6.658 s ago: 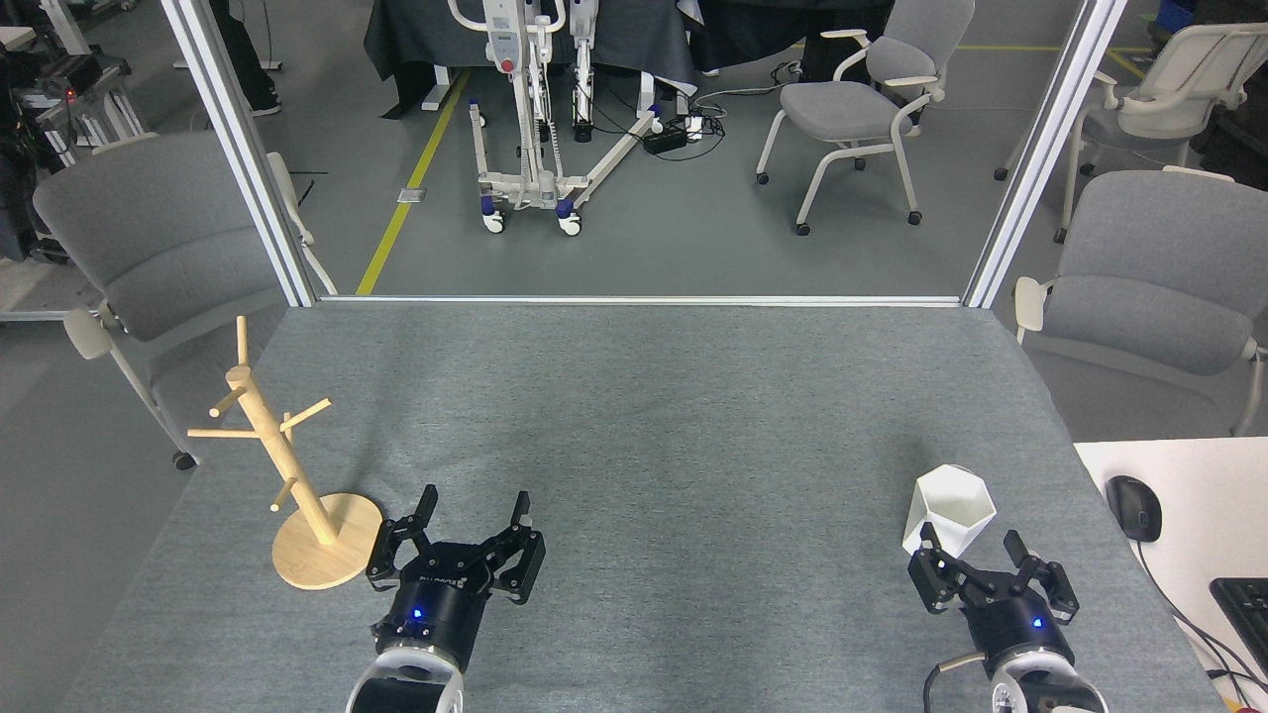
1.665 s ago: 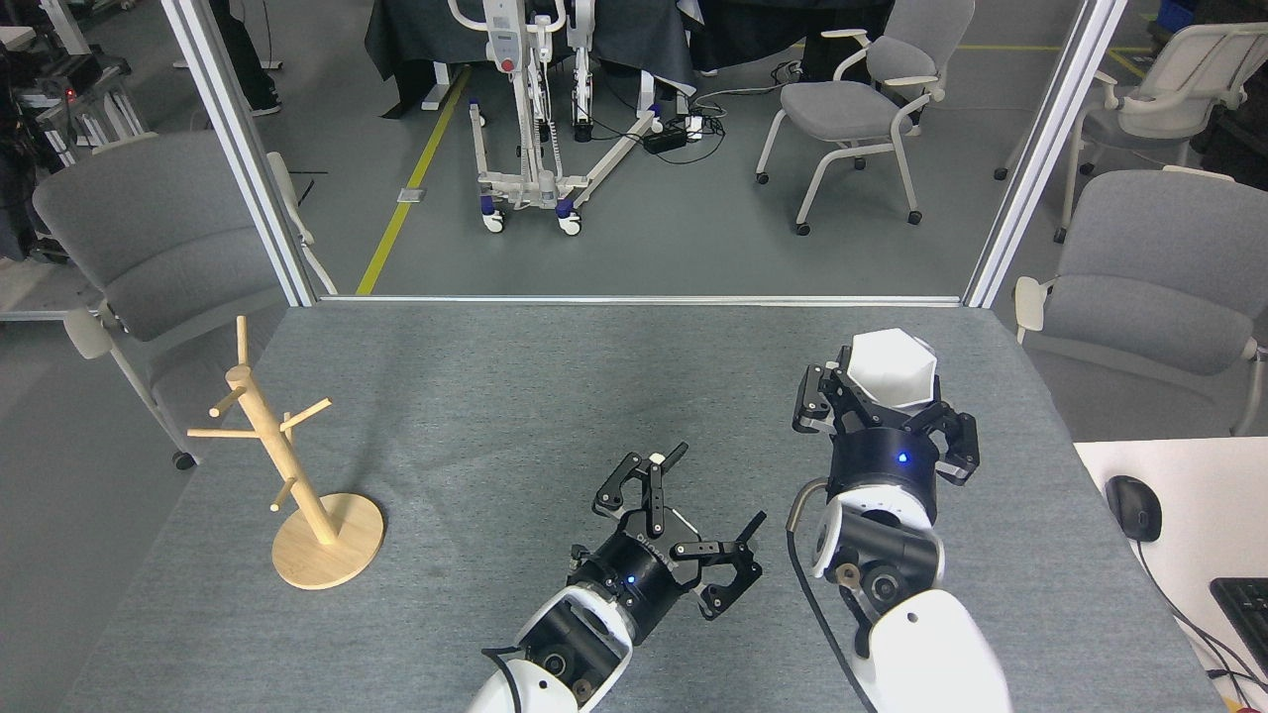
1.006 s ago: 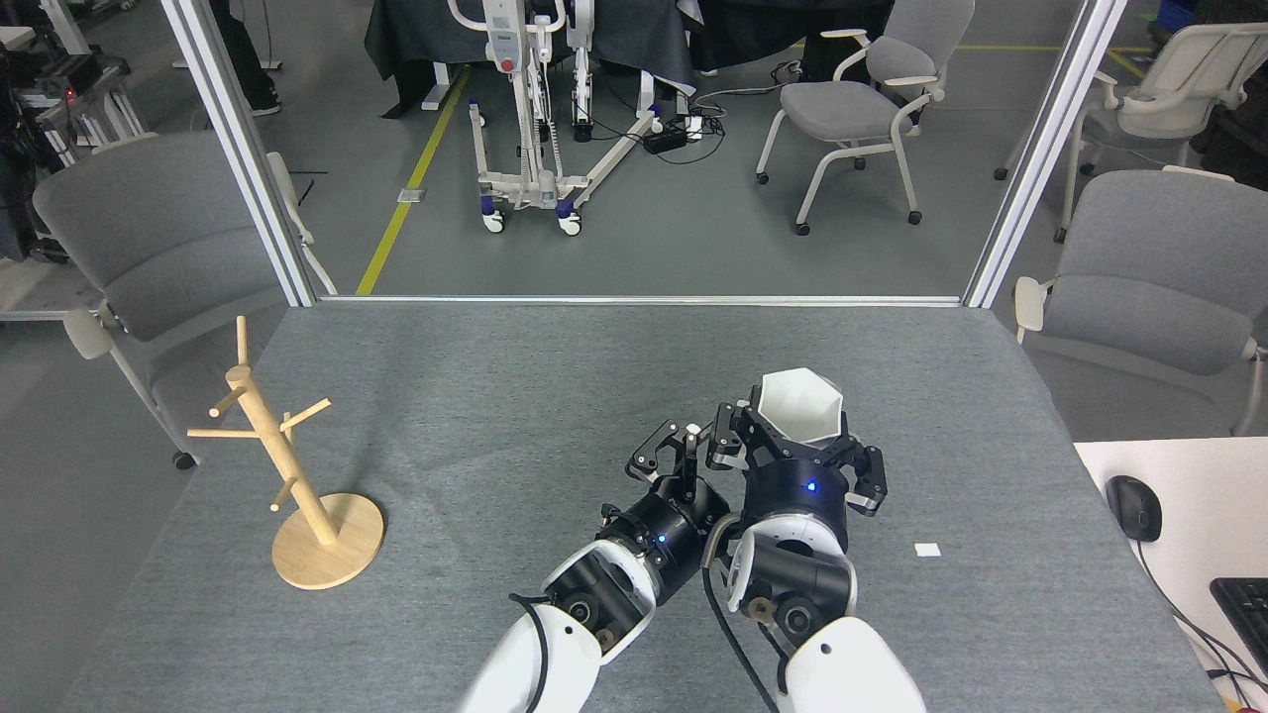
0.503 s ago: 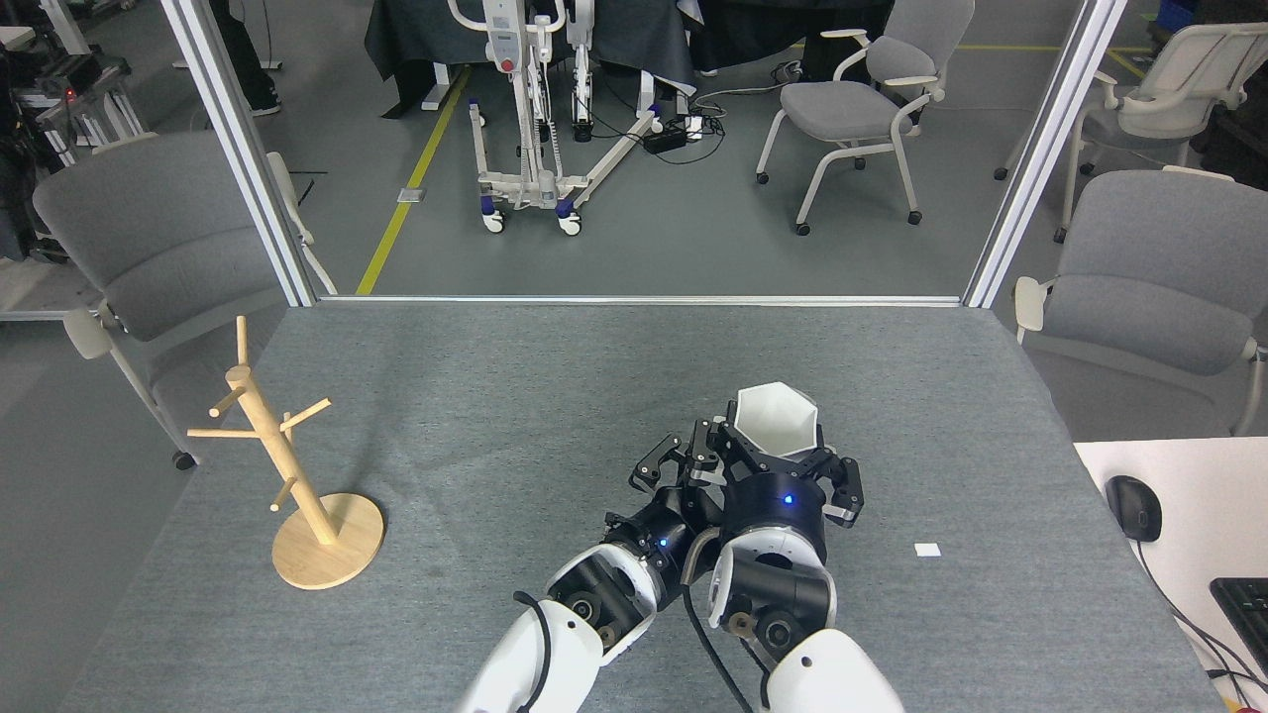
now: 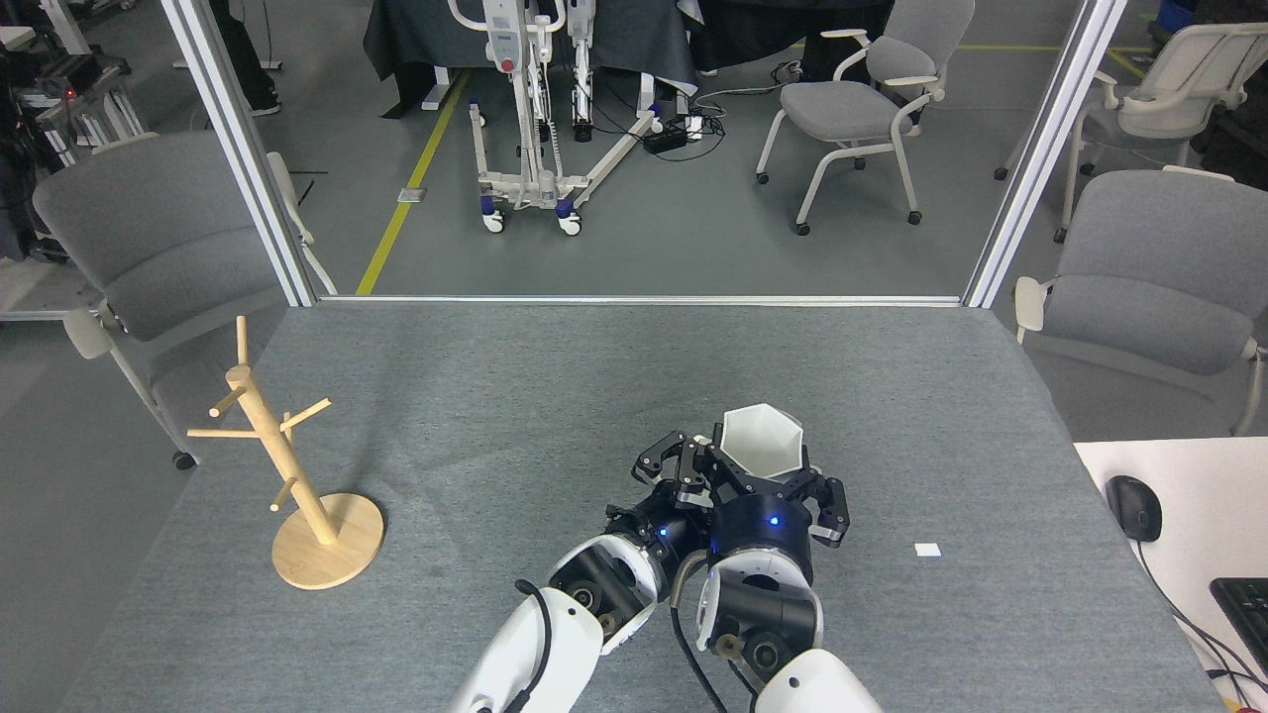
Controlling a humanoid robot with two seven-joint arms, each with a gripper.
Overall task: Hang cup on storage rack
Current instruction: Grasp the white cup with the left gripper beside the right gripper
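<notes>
Drifting lower-left, right end effector [image 5: 765,473] brings cup [image 5: 761,444] against left end effector [image 5: 679,467].

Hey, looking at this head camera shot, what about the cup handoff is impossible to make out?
- Lower body and base of the cup: hidden in the head view by the right gripper holding it.
- Whether the left gripper touches the cup: its fingers sit tight beside the right gripper, contact blocked.
- Whether the cup has a handle: none shows from this angle.
</notes>
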